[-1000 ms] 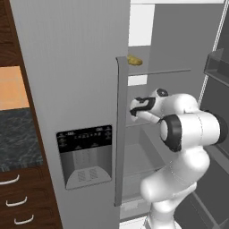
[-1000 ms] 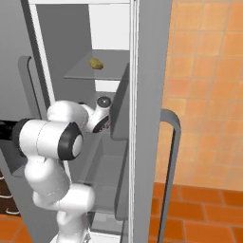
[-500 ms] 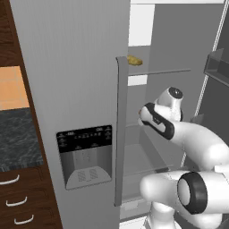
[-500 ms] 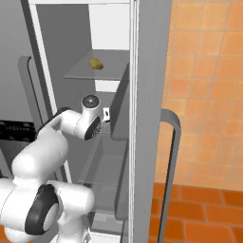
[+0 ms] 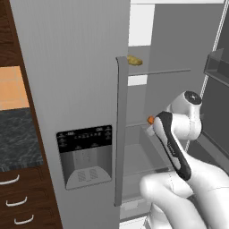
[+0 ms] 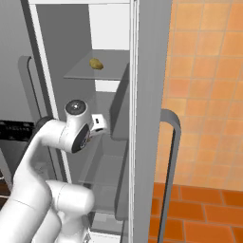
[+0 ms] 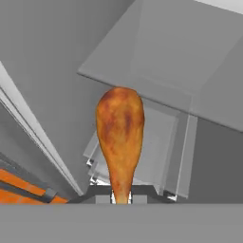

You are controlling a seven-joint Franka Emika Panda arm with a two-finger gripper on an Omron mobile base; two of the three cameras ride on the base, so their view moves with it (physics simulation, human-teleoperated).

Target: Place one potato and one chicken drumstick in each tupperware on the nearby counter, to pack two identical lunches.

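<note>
Arm now swung rightward inside fridge [image 5: 179, 53], gripper [image 7: 121, 198] pinching chicken drumstick [image 7: 120, 137]; potato [image 6: 96, 63] on upper shelf [image 6: 80, 73].

Grey fridge [image 5: 80, 89] open, glass shelves [image 6: 95, 73]; orange tiled wall [image 6: 209, 71], terracotta floor [image 6: 199, 213].

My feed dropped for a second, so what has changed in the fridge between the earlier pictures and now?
The arm has swung round and drawn back from the shelves, toward the base. Its hand stays shut on the narrow end of the browned chicken drumstick, whose orange tip peeks past the arm in the left base view. The yellowish potato on the upper glass shelf and the open grey fridge door are unchanged.
</note>
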